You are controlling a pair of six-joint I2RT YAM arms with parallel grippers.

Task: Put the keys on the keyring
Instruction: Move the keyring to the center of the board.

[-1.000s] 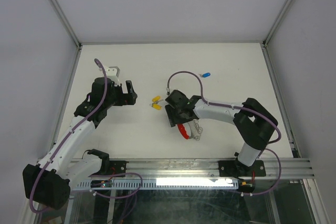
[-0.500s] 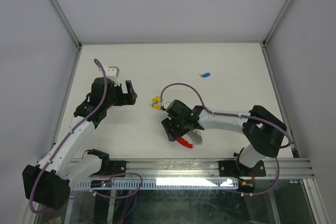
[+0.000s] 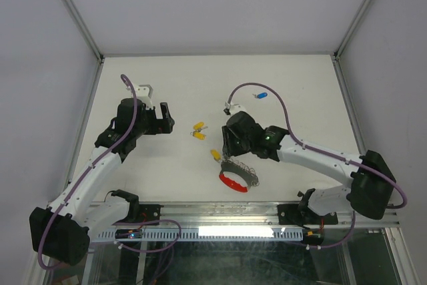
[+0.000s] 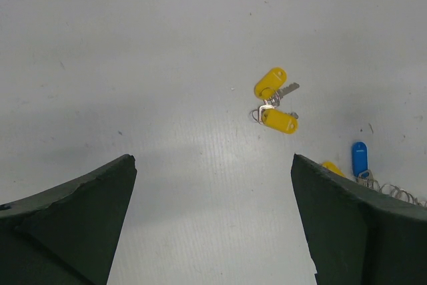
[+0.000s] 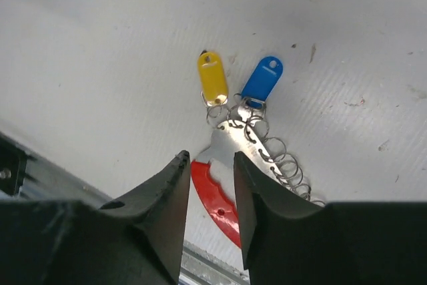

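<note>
The left gripper (image 4: 213,161) gaped wide, while the right gripper (image 5: 209,158) hung narrowly parted over the keyring (image 5: 273,158) at the table's (image 3: 300,98) 6 o'clock, grip impossible to tell, yellow keys (image 3: 198,130) at its 10 o'clock.

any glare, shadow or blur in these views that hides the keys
Top external: a bright light strip glares at the near edge, the table evenly lit. Left wrist: soft grey shadow between the dark left fingers, yellow keys sharp. Right wrist: right fingers dark and featureless, keyring crisp.
</note>
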